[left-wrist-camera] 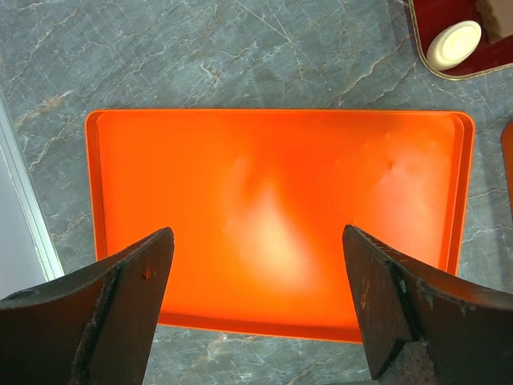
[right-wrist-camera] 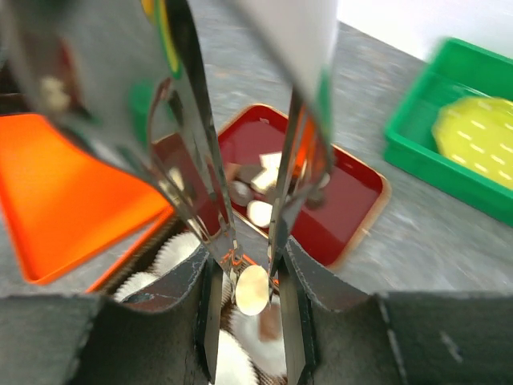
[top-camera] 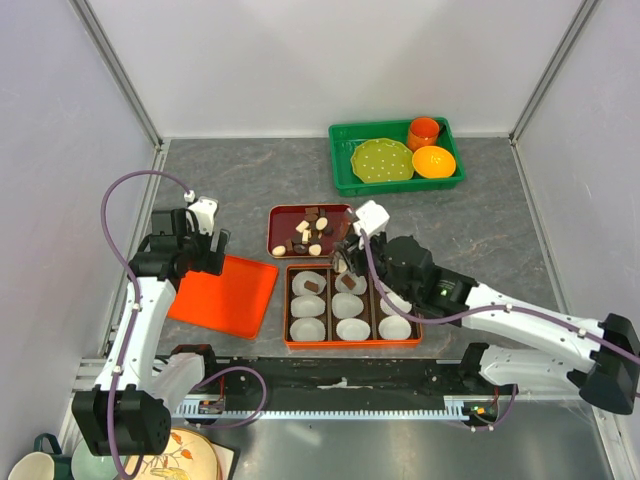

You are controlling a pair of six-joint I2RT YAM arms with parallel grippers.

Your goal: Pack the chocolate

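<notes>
A dark red tray [top-camera: 340, 215] holds loose chocolates [top-camera: 305, 235], brown cubes and cream-white ovals. An orange box [top-camera: 352, 343] in front of it holds several white paper cups; two back cups hold a brown cube [top-camera: 310, 287]. My right gripper [top-camera: 348, 255] is shut on metal tongs [right-wrist-camera: 204, 160]. The tong tips pinch a cream-white oval chocolate [right-wrist-camera: 252, 290] just above the box's back middle cup, where a brown cube [right-wrist-camera: 271, 322] lies. The red tray [right-wrist-camera: 353, 200] lies behind. My left gripper [left-wrist-camera: 256, 265] is open and empty above a flat orange lid [left-wrist-camera: 272, 168].
The orange lid [top-camera: 222, 292] lies left of the box. A green basket [top-camera: 343, 165] at the back right holds a yellow-green plate [top-camera: 381, 160], an orange cup [top-camera: 424, 131] and an orange bowl [top-camera: 433, 162]. Mugs and a plate [top-camera: 180, 460] sit at the bottom left.
</notes>
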